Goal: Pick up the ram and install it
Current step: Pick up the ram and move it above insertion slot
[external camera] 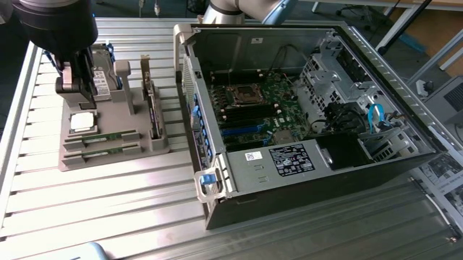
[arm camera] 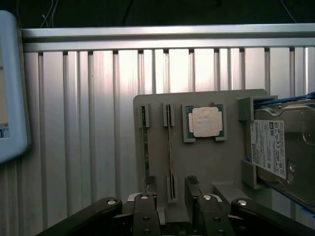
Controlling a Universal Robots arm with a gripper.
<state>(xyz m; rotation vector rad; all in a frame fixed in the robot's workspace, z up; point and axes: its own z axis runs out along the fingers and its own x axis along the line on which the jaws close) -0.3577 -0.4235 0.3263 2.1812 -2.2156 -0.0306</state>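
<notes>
Two ram sticks stand on edge in slots of a grey holder: one ram and a second ram beside it. In the wrist view they are thin green lines, one ram running between my fingertips and the other ram just outside them. My gripper hangs above the holder's ram end, high over the sticks. In the wrist view the gripper is open, with nothing held between its fingers. The open computer case shows the motherboard's memory slots.
The holder also carries a square silver processor, a hard drive and an upright expansion card. A pale device lies beside the holder on the ribbed metal table. The case wall rises close to the holder.
</notes>
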